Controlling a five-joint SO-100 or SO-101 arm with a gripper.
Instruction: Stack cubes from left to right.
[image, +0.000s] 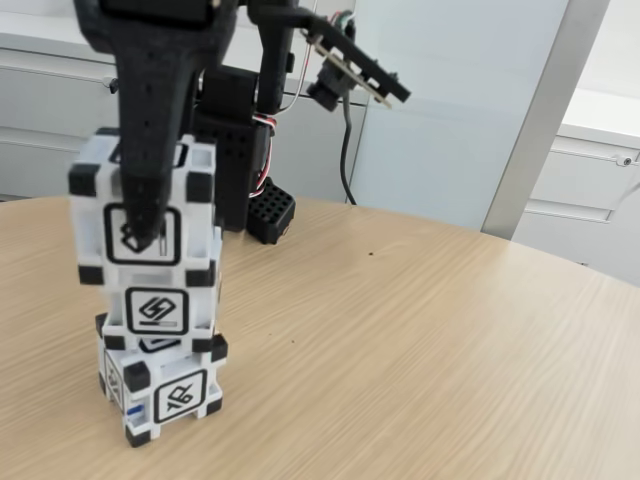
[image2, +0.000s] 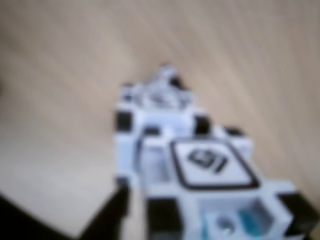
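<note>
A: Fixed view, quick pass. Three cubes are standing in one stack at the left of the wooden table (image: 420, 330). The bottom cube (image: 165, 390) is sitting on the tabletop, the middle cube (image: 165, 305) is resting on it, and the top cube (image: 145, 205) is sitting on the middle one, shifted a bit left and toward the camera, so it is overhanging.

B: And the gripper?

A: The gripper (image: 145, 215) is coming down from the top edge. One black finger (image: 150, 150) is lying across the front face of the top cube, its tip touching the glyph frame. The other finger is hiding behind the cube, so the jaws look to be opening around that top cube, front and back.

B: Wrist view?

A: It is badly blurred. The top cube (image2: 210, 170) is filling the lower right, glyph face up, and probably the lower cubes are showing beyond it around the centre, but I cannot separate them. A dark finger (image2: 107, 215) is poking in at the bottom left, just beside the cube's edge.

B: Anything else worth logging?

A: The arm's black base (image: 245, 160) is standing behind the stack, with a small camera module (image: 350, 75) sticking out to the right of it on a cable.
</note>
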